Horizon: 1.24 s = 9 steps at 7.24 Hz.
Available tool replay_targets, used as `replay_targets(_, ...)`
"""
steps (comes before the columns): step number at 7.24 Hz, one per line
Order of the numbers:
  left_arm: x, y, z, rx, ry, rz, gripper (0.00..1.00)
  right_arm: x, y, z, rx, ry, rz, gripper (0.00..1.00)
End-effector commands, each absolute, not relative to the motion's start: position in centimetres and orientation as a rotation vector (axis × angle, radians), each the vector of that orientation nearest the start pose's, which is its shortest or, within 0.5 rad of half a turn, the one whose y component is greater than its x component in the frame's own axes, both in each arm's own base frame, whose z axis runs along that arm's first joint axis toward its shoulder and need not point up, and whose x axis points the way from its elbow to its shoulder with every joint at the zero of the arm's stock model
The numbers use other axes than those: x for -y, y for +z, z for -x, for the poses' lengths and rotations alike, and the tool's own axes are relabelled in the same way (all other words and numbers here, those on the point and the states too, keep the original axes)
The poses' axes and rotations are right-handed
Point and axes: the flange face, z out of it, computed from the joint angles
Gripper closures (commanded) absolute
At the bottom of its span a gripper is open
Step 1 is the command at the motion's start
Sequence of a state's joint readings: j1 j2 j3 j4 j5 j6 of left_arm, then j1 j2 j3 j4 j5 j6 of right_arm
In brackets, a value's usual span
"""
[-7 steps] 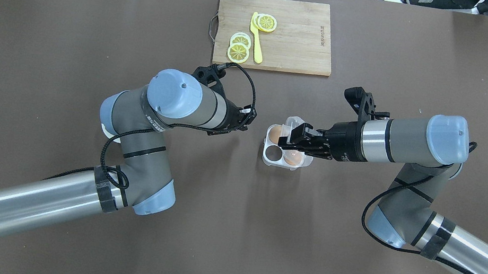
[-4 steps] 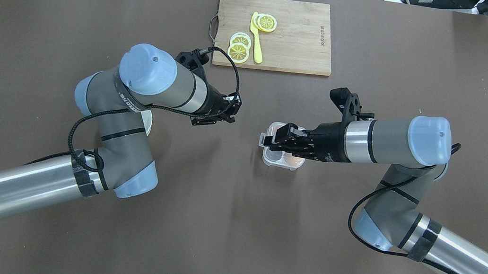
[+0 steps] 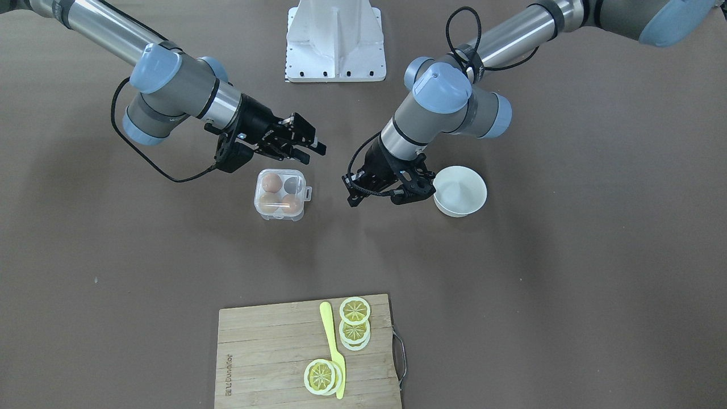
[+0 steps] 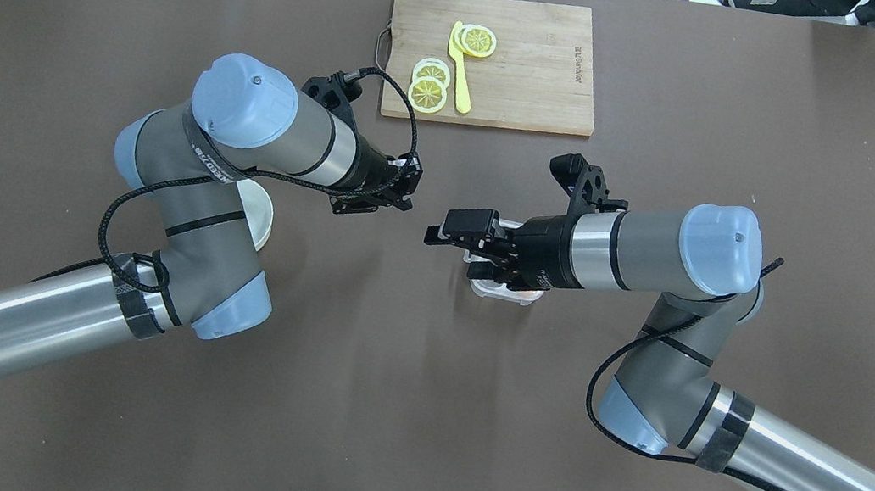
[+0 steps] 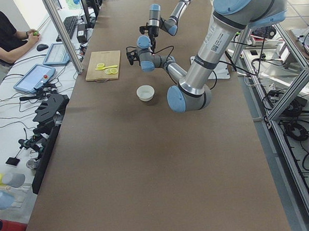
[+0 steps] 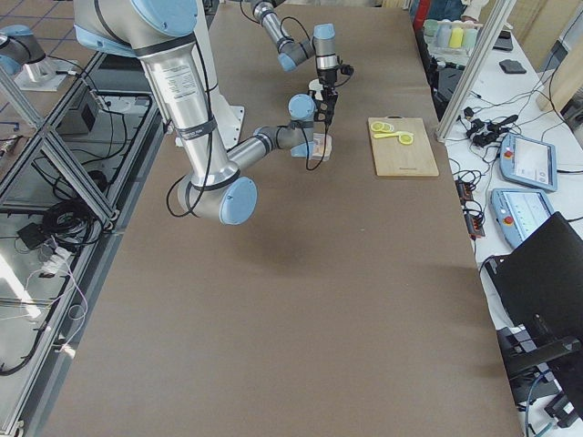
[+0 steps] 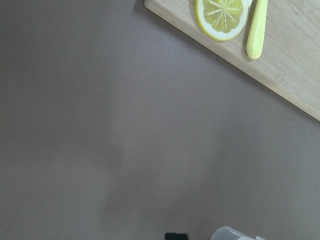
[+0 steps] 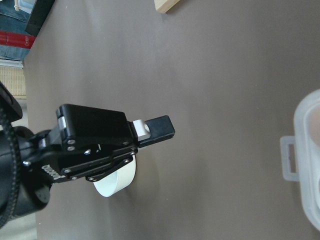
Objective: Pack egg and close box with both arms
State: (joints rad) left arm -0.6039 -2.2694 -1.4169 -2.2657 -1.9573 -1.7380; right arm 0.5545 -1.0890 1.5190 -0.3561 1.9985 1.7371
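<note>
Bright, even light; soft shadows beneath both arms [image 4: 281,142] on table [image 4: 411,430]; wrist views slightly soft.

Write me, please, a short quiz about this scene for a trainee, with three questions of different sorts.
1. Count: how many eggs lie in the box?
2. Choose: which gripper is nearer to the white bowl? A. the left gripper. B. the right gripper.
3. True or false: an egg lies on the cutting board.

Key
1. Three; one cell is empty.
2. A.
3. False; the board bears only lemon slices and a yellow utensil.
</note>
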Motion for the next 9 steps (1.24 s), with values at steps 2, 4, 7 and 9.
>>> replay_targets(2,50.9,21.8,-52.7,-1.282,-0.443,0.051,0.97,41.0,25.9,48.8,1.661,0.196,0.011,0.01)
replay_targets(4,54.1,23.9,-48.2,-1.262,-0.4,-0.031,0.02,40.7,25.3,47.5,1.674,0.19,0.006,0.01)
replay_targets(7,60.7,28.1,-33.7,-1.252,-0.539,-0.062,0.02,38.6,23.2,38.6,1.578,0.223,0.046,0.01)
replay_targets(9,59.6,36.0,-20.0,-1.201,-0.466,-0.153,0.02,43.8,28.0,31.1,1.42,0.262,0.001,0.0)
